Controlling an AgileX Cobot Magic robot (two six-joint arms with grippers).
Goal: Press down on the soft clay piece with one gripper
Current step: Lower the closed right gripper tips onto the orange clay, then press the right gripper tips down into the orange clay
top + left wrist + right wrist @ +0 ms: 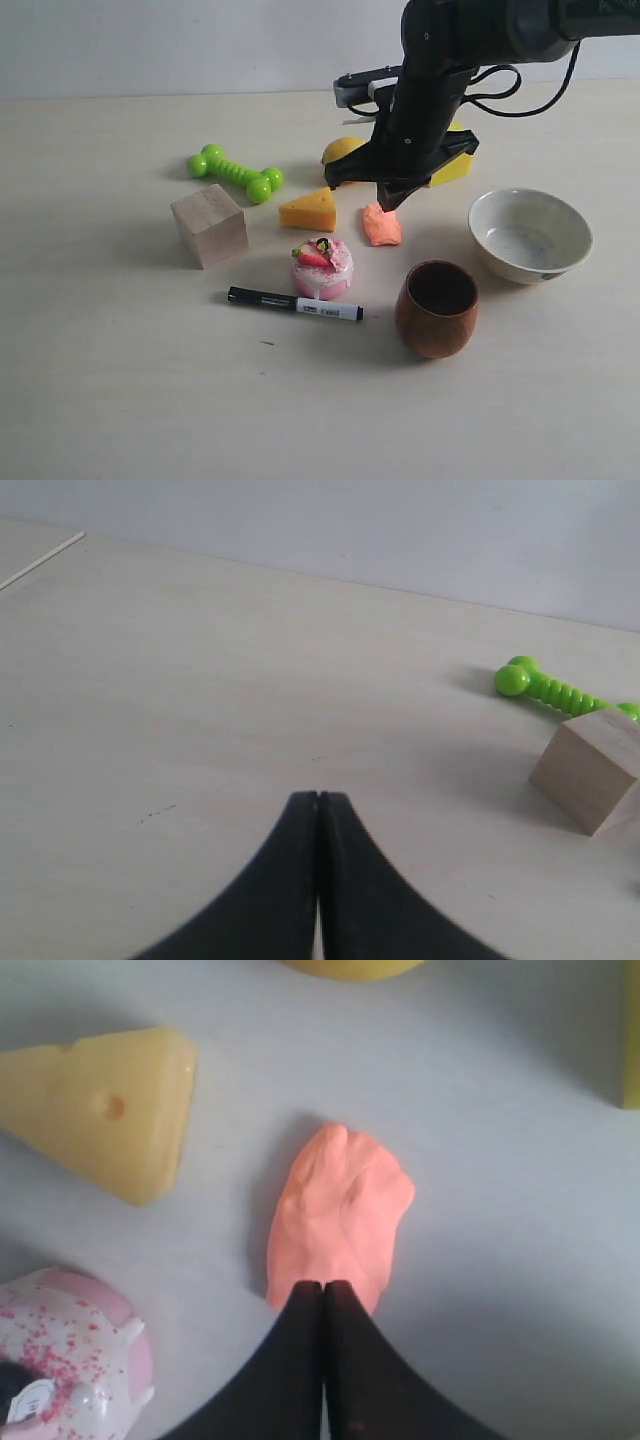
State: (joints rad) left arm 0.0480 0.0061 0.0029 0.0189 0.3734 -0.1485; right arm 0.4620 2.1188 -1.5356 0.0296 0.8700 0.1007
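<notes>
The soft clay piece (381,226) (338,1215) is a salmon-orange dented lump lying on the table between the cheese wedge (308,210) (105,1106) and the white bowl (529,235). My right gripper (387,203) (322,1286) is shut, with nothing between its fingers. It points down with its tips over the clay's near edge; whether they touch the clay I cannot tell. My left gripper (318,798) is shut over bare table, far from the clay, and does not show in the exterior view.
A pink strawberry cake (322,267) (60,1350) and a black-and-white marker (294,303) lie in front of the clay. A brown cup (437,309), wooden cube (209,225) (588,770), green bone toy (235,173) (545,687), lemon (342,151) and yellow block (455,165) surround it.
</notes>
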